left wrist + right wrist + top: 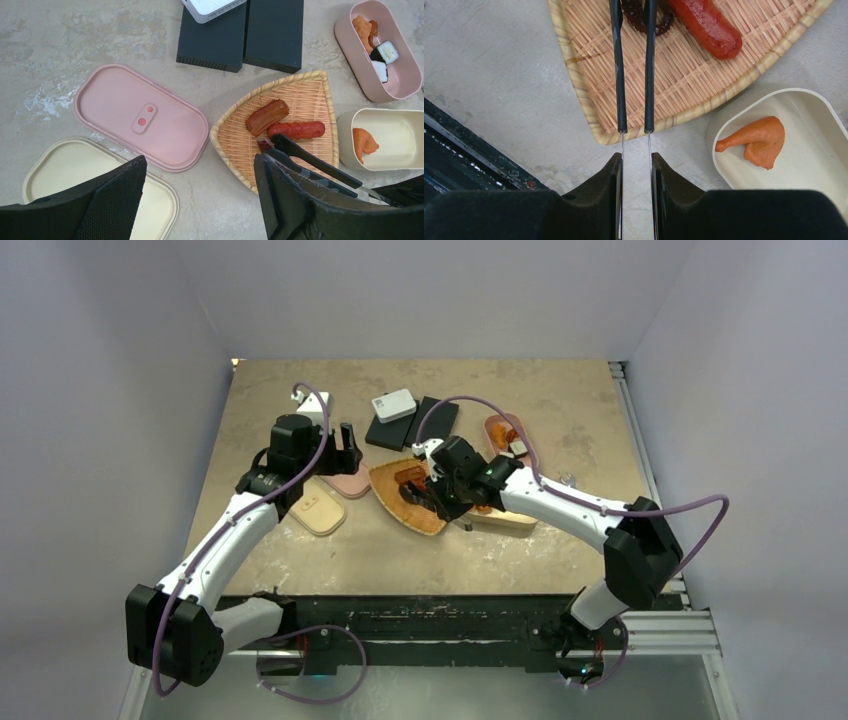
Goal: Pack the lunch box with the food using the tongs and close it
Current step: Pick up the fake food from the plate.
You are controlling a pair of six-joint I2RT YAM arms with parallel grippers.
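The tongs (649, 75) run off the right wrist view's top edge, tips unseen there, and the dark piece (634, 17) between them is mostly cut away — the cream box (814, 175) is clipped at the right edge

Plain pale grey walls (100, 390) enclose a mottled beige table (560, 400) under soft, even light.

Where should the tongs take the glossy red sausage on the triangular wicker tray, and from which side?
I'd pinch the glossy red sausage at its middle, across its narrow width: it is a cylinder lying flat on the triangular wicker tray. Come down from above with the black-tipped tongs, turned to straddle it; a brown piece lies close beside it.
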